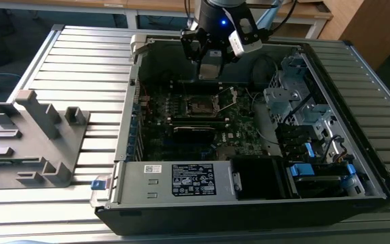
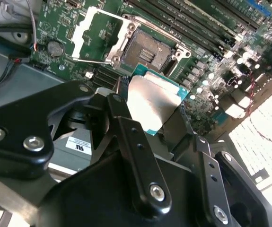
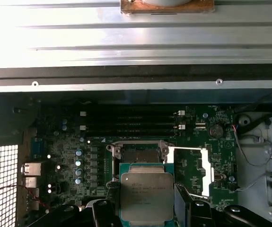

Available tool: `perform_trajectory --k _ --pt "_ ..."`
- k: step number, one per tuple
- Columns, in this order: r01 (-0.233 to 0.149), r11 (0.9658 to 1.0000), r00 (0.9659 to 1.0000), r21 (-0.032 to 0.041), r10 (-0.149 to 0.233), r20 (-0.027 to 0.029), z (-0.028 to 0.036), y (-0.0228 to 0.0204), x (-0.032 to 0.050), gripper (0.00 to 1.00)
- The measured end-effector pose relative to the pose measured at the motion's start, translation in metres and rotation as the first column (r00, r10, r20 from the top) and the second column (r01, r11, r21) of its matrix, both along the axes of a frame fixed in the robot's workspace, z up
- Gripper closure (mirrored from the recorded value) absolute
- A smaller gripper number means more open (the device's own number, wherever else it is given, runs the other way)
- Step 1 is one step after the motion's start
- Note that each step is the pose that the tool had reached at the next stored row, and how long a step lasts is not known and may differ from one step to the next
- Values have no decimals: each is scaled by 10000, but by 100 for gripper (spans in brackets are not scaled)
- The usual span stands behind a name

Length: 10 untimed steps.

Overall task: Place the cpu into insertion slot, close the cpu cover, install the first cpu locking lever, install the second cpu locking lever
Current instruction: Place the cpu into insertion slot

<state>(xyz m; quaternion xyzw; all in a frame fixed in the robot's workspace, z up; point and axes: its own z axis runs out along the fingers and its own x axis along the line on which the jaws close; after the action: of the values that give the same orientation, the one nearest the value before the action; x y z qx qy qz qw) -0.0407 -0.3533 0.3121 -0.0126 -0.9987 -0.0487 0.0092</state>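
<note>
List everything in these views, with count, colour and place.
cpu: one, grey top, green edge, held clear of the socket.
cpu cover: one, silvery, swung open beside the socket.
socket: one, dark, empty, on the motherboard.
motherboard: one, green, inside the case.
case: one, black, open, on the table.
power supply: one, grey, in the case's near end, exterior view.
fixture: one, grey, on the table, the exterior view's left.
table: one, silvery, slatted, under everything.
gripper: one, black, fingers shut on the cpu.
</note>
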Motion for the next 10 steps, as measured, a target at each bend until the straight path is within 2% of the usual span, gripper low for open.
perform_trajectory --k 3,8,10 --pt "-1 10000 10000 5 1 2 -12 0 0 46" --pt "-15 10000 10000 3 15 9 -91 -1 -7 46" --pt "-23 10000 10000 3 23 13 -103 0 -8 46"
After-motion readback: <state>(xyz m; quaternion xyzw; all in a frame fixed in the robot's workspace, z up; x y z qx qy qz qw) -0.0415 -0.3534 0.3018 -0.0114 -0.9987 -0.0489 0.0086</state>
